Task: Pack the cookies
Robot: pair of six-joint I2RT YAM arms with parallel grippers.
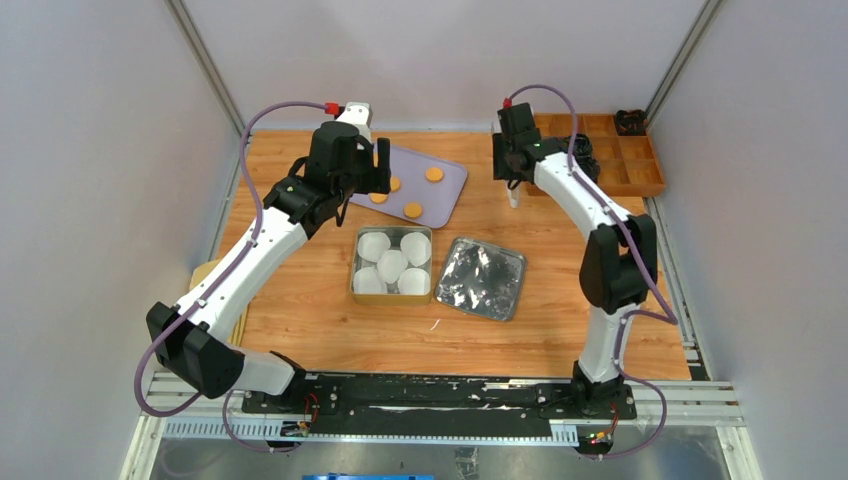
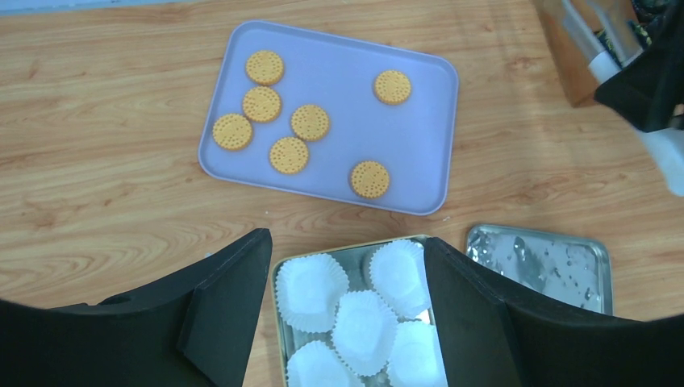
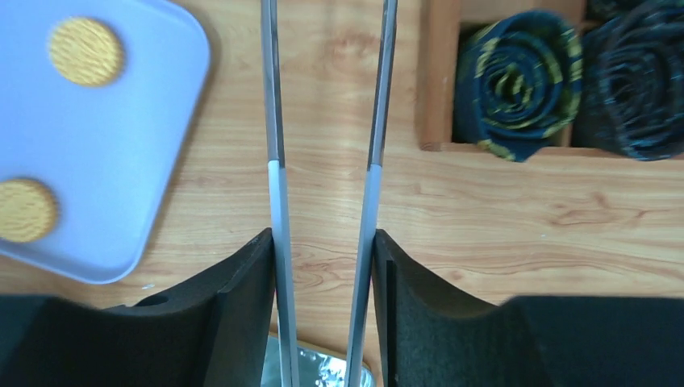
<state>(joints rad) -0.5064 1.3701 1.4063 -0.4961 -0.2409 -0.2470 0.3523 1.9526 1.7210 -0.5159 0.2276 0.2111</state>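
Note:
Several round orange-yellow cookies (image 2: pixel 289 155) lie on a lavender tray (image 2: pixel 355 121) at the back of the table; some also show in the top view (image 1: pixel 412 210) and the right wrist view (image 3: pixel 85 52). My left gripper (image 2: pixel 347 242) is open and empty, hovering near the tray's near edge, above a tin (image 2: pixel 276 282) that holds white paper cups (image 2: pixel 364 330). My right gripper (image 3: pixel 323 238) is partly open around metal tongs (image 3: pixel 277 185), whose two blades point away over bare wood to the right of the tray. In the top view it (image 1: pixel 512 178) sits right of the tray.
The tin (image 1: pixel 355 265) sits at mid table with its silver lid (image 1: pixel 482 278) lying beside it on the right. A wooden compartment box (image 1: pixel 640 180) stands at the back right, holding dark rolled fabric (image 3: pixel 516 81). White walls enclose the table.

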